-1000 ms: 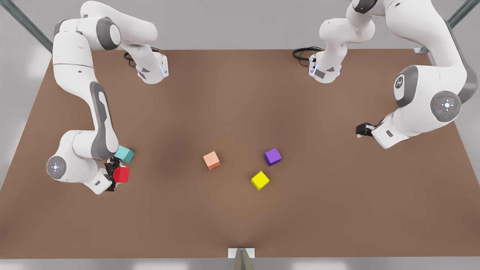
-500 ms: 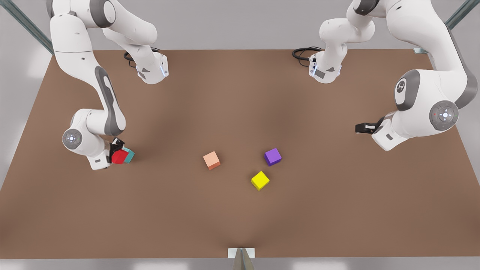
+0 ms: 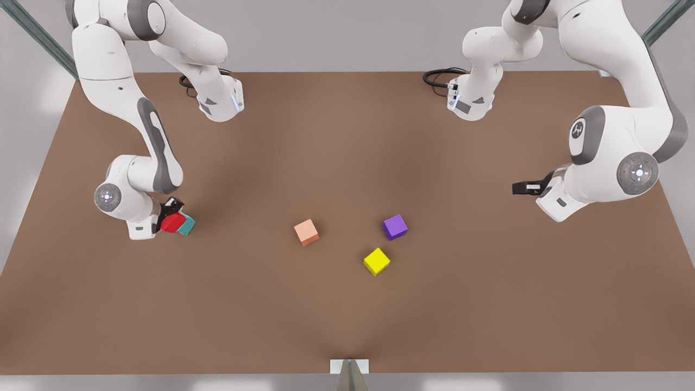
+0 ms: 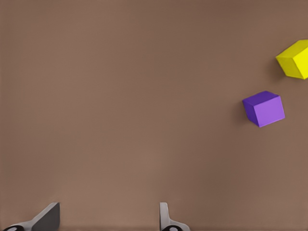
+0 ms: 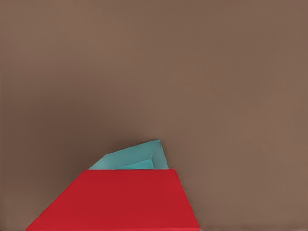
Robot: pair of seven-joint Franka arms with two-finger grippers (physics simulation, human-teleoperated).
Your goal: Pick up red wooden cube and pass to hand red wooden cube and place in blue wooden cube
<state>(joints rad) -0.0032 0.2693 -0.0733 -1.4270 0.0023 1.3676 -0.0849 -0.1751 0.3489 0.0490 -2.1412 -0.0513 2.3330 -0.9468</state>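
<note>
The brown surface (image 3: 347,163) carries all the cubes, with a white arm at each side of it. On the front view's left, the right arm bends low, and the right hand (image 3: 169,217) is clamped on the red wooden cube (image 3: 174,222). That cube sits directly over the blue wooden cube (image 3: 187,226), covering most of it; whether the two touch cannot be told. The right wrist view shows the red wooden cube (image 5: 118,199) close up, with a corner of the blue wooden cube (image 5: 137,158) past its far edge. On the front view's right, the left arm waits above the surface, and the left hand (image 3: 525,188) holds nothing, its fingers (image 4: 45,217) apart. Near the middle lie the salmon cube (image 3: 307,232), the purple cube (image 3: 395,227) and the yellow cube (image 3: 376,261), well apart from the stack.
</note>
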